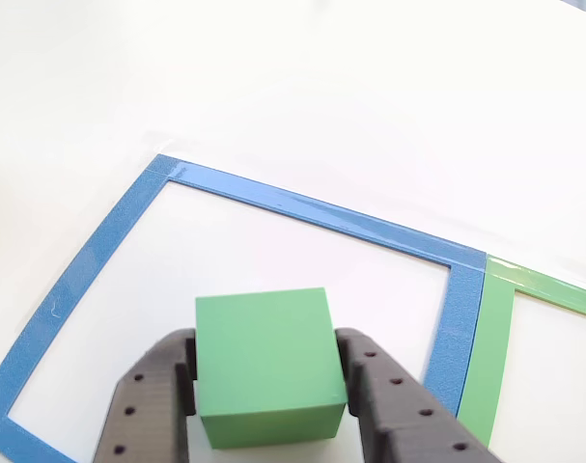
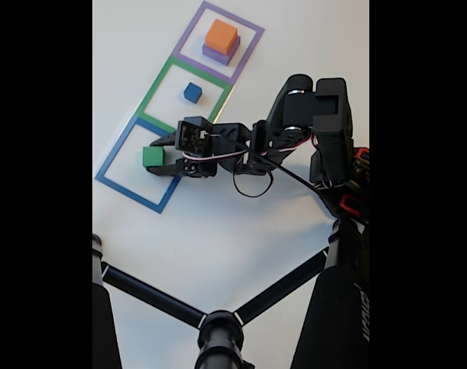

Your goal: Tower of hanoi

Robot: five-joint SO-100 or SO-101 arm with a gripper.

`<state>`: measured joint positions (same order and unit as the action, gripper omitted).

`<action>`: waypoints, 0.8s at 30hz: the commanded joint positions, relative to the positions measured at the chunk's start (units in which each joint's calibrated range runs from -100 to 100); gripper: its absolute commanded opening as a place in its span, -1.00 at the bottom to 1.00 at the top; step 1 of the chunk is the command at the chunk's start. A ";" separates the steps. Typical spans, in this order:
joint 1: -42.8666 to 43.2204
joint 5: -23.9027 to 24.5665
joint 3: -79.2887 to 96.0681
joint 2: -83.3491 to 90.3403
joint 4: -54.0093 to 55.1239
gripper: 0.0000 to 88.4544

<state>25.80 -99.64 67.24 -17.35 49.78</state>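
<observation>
A green block (image 1: 268, 371) sits between the dark fingers of my gripper (image 1: 265, 338), which press on its left and right sides. In the fixed view the green block (image 2: 151, 157) is inside the flat blue square outline (image 2: 127, 194), with the gripper (image 2: 160, 156) reaching in from the right. A small blue cube (image 2: 192, 92) lies in the green outline (image 2: 158, 83). An orange block (image 2: 221, 35) rests on a flat purple block (image 2: 216, 55) inside the purple outline (image 2: 233, 16).
The blue outline (image 1: 302, 207) and part of the green outline (image 1: 495, 338) lie on a white table. The arm's body (image 2: 318, 115) with loose cables stands at the right. Black stand legs (image 2: 218, 330) cross the bottom of the fixed view.
</observation>
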 commanded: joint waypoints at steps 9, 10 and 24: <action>-1.26 -0.36 -0.88 1.08 2.37 -0.44; -1.36 -0.36 -0.88 1.40 2.37 -0.43; -2.79 -0.36 8.30 31.04 -8.64 -0.80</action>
<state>23.82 -99.64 74.41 1.31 47.04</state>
